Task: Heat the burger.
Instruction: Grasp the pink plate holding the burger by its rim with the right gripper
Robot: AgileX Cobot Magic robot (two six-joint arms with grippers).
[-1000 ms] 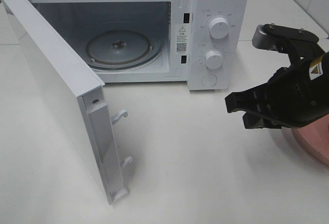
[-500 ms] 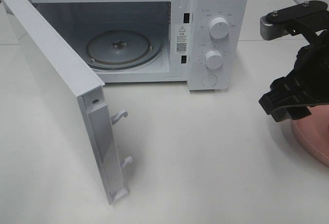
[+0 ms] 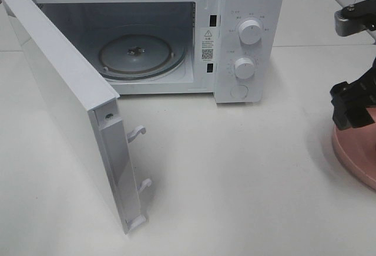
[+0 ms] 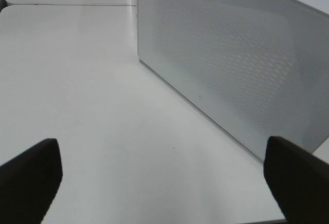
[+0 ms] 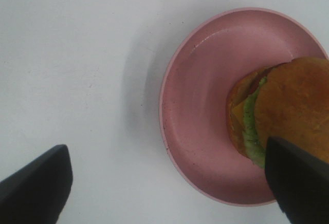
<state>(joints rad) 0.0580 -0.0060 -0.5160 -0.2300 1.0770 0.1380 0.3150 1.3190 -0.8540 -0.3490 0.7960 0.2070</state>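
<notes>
Burger (image 5: 289, 112) on pink plate (image 5: 199, 106)

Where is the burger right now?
The burger lies on the pink plate, below the open right gripper in the right wrist view; the plate sits at the exterior view's right edge, right of the microwave.

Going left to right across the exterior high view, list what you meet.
Open microwave door → glass turntable inside the oven → control panel with its two knobs → pink plate at the right edge.
</notes>
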